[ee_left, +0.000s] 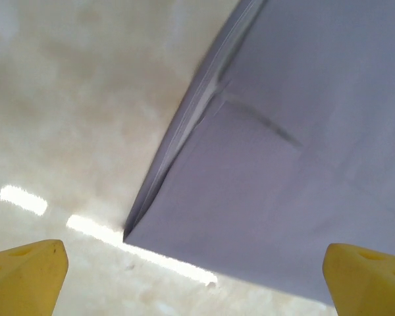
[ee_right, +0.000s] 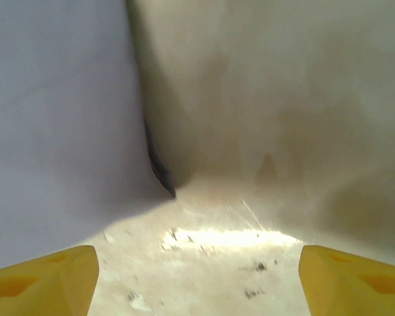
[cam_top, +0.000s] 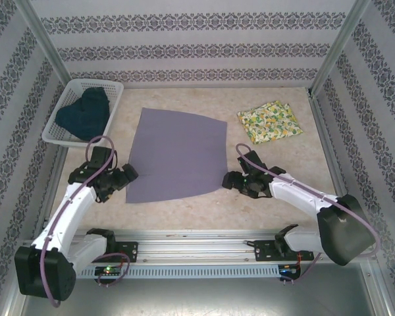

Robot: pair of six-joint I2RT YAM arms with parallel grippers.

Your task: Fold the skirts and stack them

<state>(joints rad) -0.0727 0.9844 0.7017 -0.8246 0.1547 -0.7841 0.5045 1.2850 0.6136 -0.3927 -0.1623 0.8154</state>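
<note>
Top external view: the grey-lavender skirt is lying spread flat in the middle of the bench; one arm is reaching toward each of its near corners
Far right of bench: the yellow skirt with its green-white print is lying folded into a small square, a narrow gap away from the grey-lavender skirt
Far left corner: the dark blue skirt is sitting bunched inside the white lattice basket
Near left corner of the cloth: the left pincer is sitting just beside it; its jaws are standing wide apart and are gripping nothing
Left wrist view: the two yellow fingertips are showing at the lower corners; the skirt's corner is lying on the bench ahead of them; a doubled hem is running along its left edge and a faint crease is crossing the cloth
Near right corner of the cloth: the right pincer is sitting just beside it; its jaws are standing apart with nothing between them
Right wrist view: the skirt's corner is lying ahead and to the left; bare bench is showing between the fingertips; whether they are touching the cloth I cannot tell
</note>
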